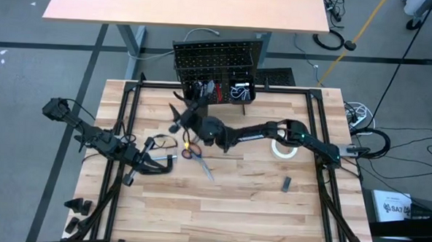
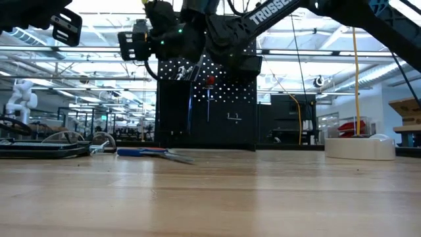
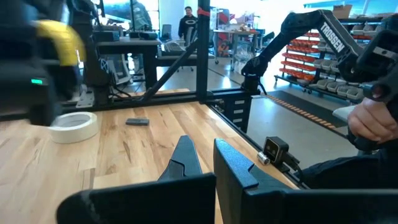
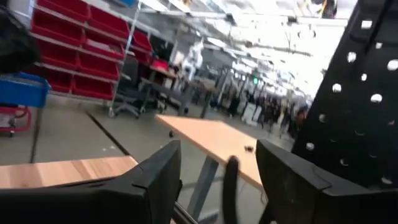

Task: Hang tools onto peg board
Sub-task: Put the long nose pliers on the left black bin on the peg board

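Right hand (image 1: 181, 114) raised off the counter (image 1: 256, 203), close in front of the peg board (image 1: 215, 59) at the far edge; in its wrist view the fingers (image 4: 158, 171) stand moderately apart with a thin dark shaft (image 4: 231, 186) between them, though whether they grip it cannot be told. The perforated panel sits just beside the hand. Judgement: the step in hand is reaching to grasp a tool at the board; it should go squarely and slowly, the tool squarely between the fingers before they close. Scissors (image 1: 197, 158) lie on the counter below the arm, the white tape roll (image 1: 283, 149) to the right, a small dark bit (image 1: 287, 184) nearer. Left hand (image 1: 163, 162) waits low at the left, fingers narrowly apart, a clamp-like tool (image 1: 159, 142) just beside it.
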Available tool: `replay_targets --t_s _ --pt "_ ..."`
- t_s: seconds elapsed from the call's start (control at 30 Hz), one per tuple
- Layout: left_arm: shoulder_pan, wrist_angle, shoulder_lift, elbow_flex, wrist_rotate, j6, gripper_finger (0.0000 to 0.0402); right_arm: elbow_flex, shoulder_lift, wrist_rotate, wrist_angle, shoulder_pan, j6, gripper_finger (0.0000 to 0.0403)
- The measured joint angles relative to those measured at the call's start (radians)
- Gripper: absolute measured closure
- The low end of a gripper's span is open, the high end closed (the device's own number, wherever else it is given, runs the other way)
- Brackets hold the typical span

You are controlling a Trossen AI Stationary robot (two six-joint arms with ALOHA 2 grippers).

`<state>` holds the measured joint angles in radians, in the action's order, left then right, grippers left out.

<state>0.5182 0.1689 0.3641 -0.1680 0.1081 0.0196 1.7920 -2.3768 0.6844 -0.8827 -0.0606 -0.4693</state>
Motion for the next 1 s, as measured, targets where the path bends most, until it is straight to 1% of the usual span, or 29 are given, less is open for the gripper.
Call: replay_targets --t_s 0.2,0.3,0.37,0.4,0.5,0.53,0.57,0.73,0.87,1.0 --pt "0.000 0.000 0.000 0.000 0.000 0.001 0.0402 0.108 0.001 -0.018 0.205 -0.038 0.070 0.0205" --pt "0.000 0.000 0.000 0.000 0.000 0.000 0.0402 0.120 0.001 -0.062 0.211 -0.037 0.053 0.0224" --pt "0.000 0.000 0.000 0.000 0.000 -0.003 0.0402 0.120 0.001 -0.087 0.205 -0.030 0.042 0.0257" --pt "0.000 0.000 0.000 0.000 0.000 -0.007 0.0402 0.120 0.001 -0.091 0.205 -0.029 0.042 0.0281" --pt "0.000 0.000 0.000 0.000 0.000 -0.007 0.0402 0.120 0.001 -0.115 0.252 -0.029 0.071 0.0367" --pt "0.000 0.000 0.000 0.000 0.000 -0.007 0.0402 0.120 0.001 -0.129 0.274 -0.033 0.083 0.0384" --pt "0.000 0.000 0.000 0.000 0.000 -0.007 0.0402 0.120 0.001 -0.140 0.290 -0.037 0.095 0.0391" --pt "0.000 -0.001 0.000 0.000 0.000 -0.007 0.0402 0.120 0.001 -0.128 0.319 -0.044 0.155 0.0401" --pt "0.000 -0.002 0.000 0.000 0.000 -0.006 0.0402 0.120 0.001 -0.030 0.330 -0.045 0.177 0.0402" --pt "0.000 -0.002 0.000 0.000 0.000 -0.006 0.0402 0.120 0.001 -0.020 0.337 -0.048 0.176 0.0402"
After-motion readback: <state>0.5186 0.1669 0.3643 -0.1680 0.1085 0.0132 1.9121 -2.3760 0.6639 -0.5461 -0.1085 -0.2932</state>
